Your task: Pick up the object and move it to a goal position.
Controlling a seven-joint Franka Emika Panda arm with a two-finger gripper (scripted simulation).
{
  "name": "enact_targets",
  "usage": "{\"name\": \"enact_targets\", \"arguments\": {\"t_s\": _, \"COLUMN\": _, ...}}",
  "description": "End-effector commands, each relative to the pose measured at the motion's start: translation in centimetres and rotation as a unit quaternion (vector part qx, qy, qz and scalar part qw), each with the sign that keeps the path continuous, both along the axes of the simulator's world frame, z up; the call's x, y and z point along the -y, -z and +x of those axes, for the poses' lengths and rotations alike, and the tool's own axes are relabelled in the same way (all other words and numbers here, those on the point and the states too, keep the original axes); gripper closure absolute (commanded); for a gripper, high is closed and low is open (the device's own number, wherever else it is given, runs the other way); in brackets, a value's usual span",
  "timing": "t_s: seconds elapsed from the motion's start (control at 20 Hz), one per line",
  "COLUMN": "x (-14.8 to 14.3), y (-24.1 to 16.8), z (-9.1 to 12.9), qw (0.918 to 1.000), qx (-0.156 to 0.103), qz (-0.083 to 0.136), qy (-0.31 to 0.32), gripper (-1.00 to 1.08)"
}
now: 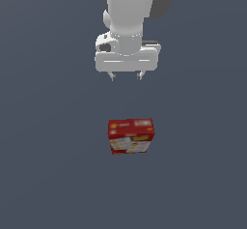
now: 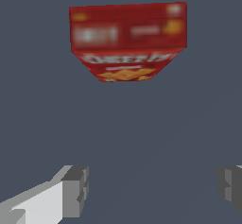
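So the whole scene is sitting on a flat dark blue-grey floor (image 1: 43, 175), and that same colour is filling everything in both views, with no walls, edges or furniture showing anywhere.

There's one box (image 1: 130, 135) and it's lying on that floor by itself, below the arm in the exterior view and well apart from it. It's showing a red top face with white and yellow printed patches, and a paler front panel underneath. In the wrist view the box (image 2: 127, 38) is looking red with a white smear of print on its upper face and some white lettering plus a yellow-orange picture on the face below, but it's all too blurred for me to read a brand or any word.

One white arm (image 1: 132, 6) is coming in from the top of the exterior view, with one gripper (image 1: 126, 77) pointing down. Its two fingers are standing wide apart and aren't gripping anything, with nothing but bare floor between them in the wrist view. Both grey pads (image 2: 75, 190) are peeking in at the frame's corners, nowhere near touching the box.
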State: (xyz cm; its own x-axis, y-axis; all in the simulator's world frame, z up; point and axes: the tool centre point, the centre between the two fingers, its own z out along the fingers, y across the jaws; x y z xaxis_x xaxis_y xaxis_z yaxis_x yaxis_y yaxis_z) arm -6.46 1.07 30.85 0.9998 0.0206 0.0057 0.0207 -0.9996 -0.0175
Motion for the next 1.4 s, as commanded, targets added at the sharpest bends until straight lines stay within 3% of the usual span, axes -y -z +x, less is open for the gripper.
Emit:
{"name": "enact_targets", "arguments": {"t_s": 0.0, "x": 0.0, "y": 0.0, "z": 0.0, "qw": 1.0000, "qx": 0.000, "qz": 0.000, "qy": 0.000, "gripper": -0.92}}
{"name": "enact_targets", "arguments": {"t_s": 0.75, "x": -1.3, "y": 0.7, "z": -0.2, "qw": 0.9997, "qx": -0.004, "qz": -0.015, "qy": -0.021, "gripper": -0.92}}
{"name": "enact_targets", "arguments": {"t_s": 1.35, "x": -1.3, "y": 1.0, "z": 1.3, "qw": 0.9987, "qx": -0.004, "qz": -0.012, "qy": 0.049, "gripper": -0.92}}
